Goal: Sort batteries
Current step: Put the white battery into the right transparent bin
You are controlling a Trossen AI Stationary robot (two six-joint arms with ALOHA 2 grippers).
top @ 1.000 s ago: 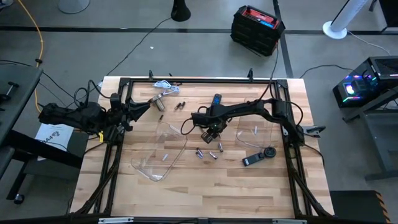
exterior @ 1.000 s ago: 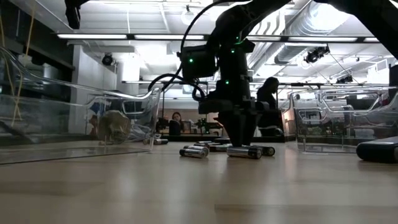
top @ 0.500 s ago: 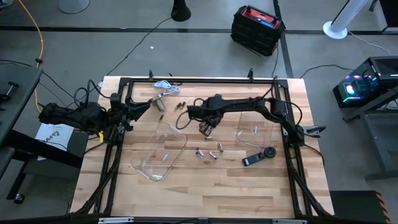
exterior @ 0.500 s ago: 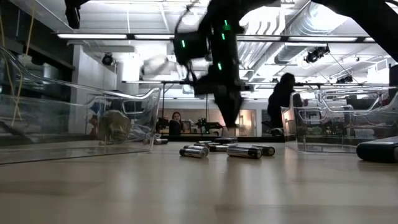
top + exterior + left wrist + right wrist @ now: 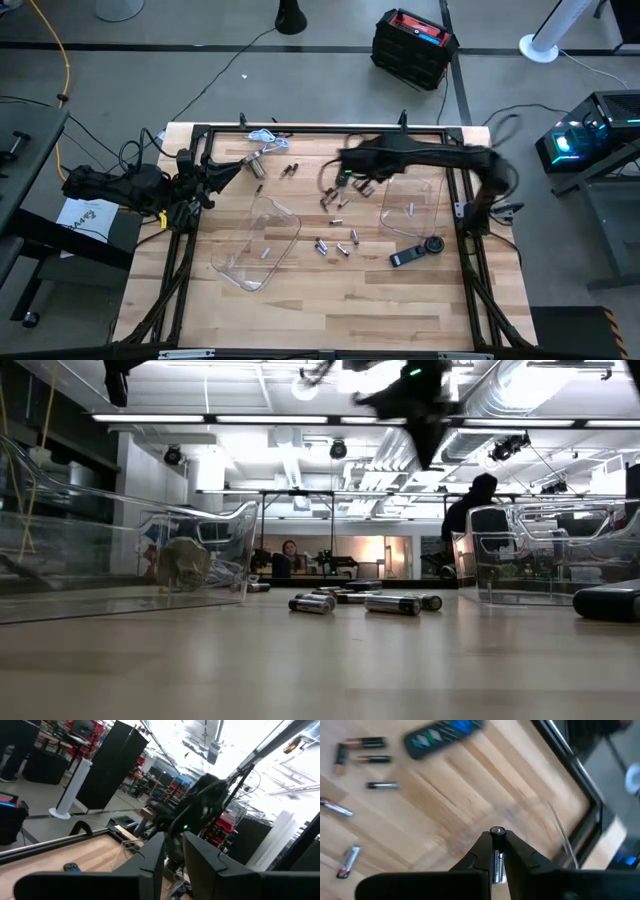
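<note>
Small dark and silvery batteries [image 5: 342, 248] lie loose on the wood at the table's middle, and more show in the low view [image 5: 392, 603] and the right wrist view [image 5: 382, 785]. One battery [image 5: 265, 252] lies in the left clear tray and one [image 5: 410, 210] in the right clear tray. My right gripper [image 5: 496, 840] is raised over the table's middle, blurred in the high view [image 5: 343, 180] and high up in the low view [image 5: 428, 430], and is shut on one battery. My left gripper [image 5: 173, 857] waits open at the table's left edge [image 5: 232, 170]. My right gripper pinches one battery [image 5: 496, 862] between its two fingers. The battery lies along the fingers, and its round end [image 5: 496, 831] sticks out past the fingertips. It is lifted clear of the table.
A left clear tray [image 5: 240, 268] and a right clear tray [image 5: 432, 200] flank the loose batteries. A black remote-like device [image 5: 415, 250] lies near the right tray. A silver cylinder with white cable [image 5: 256, 156] sits by the far edge. A remote with coloured buttons [image 5: 445, 734] shows blurred.
My right gripper has risen fast from the batteries at the table's middle, going from table level to high above it, and has swung toward the far edge and the right, taking a battery with it. The other batteries have stayed where they were.
</note>
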